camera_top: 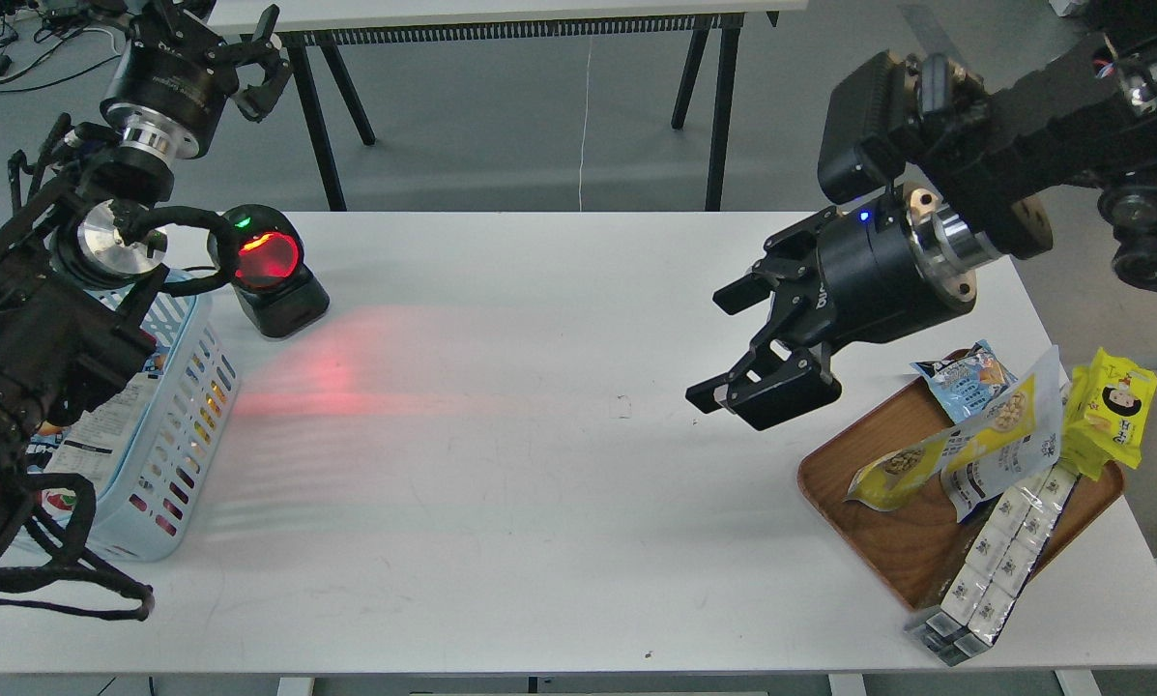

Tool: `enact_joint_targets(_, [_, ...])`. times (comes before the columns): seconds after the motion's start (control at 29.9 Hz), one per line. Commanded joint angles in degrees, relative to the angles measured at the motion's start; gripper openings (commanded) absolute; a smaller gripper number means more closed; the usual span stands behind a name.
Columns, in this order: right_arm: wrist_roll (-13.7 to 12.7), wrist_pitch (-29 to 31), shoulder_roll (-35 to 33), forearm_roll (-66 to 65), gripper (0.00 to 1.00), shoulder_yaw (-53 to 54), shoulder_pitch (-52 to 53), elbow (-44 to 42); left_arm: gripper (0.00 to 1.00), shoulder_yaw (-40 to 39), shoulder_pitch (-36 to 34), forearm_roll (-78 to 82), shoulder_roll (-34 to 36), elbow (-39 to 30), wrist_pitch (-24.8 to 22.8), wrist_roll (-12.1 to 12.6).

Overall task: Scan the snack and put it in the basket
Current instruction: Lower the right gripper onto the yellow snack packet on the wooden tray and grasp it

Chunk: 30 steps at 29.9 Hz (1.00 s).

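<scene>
The snack [998, 440], a foil pouch half yellow and half white with black print, leans tilted on the brown wooden tray [892, 536] at the right end of the tabletop [539, 435], among a pale blue bag [965, 379], a bright yellow bag with a cartoon face [1114, 411] and a row of small white packs [1008, 536] that runs off the tray's near edge. The bright yellow bag lies just right of it, so the two could be confused. The right hand [733, 338] hangs above the tabletop just left of the tray, fingers spread wide and empty, apart from the snack and pointing away from it toward the table's middle. The pick-up looks not yet begun: the next move likely calls for turning that hand back over the tray and closing on the pouch's upper edge without dragging its neighbours. The scanner [267, 263] glows red at the far left, casting red light across the tabletop, with the light blue basket [177, 425] just beside it, already holding some packets. The left hand [267, 63] is raised beyond the tabletop's far edge, fingers apart, holding nothing.
</scene>
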Motion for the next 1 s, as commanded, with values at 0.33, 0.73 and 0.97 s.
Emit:
enact_joint_targets(0.33, [0.0,-8.1,-0.9,-24.8,0.92,-13.1,-0.5,0.2,1.0,0.0,0.5,0.1,0.2,0.0,0.0,0.0])
enact_joint_targets(0.73, [0.0,-8.2,-5.3,-31.9,0.87,-18.5,-4.5,-1.1,1.0,0.1,0.6,0.5,0.3,0.5,0.0,0.1])
enact_joint_targets(0.97, [0.0,-8.2,-6.2,-32.0,0.77,-18.2,-7.5,-4.7,1.0,0.1,0.6,0.5,0.1,0.5,0.0,0.1])
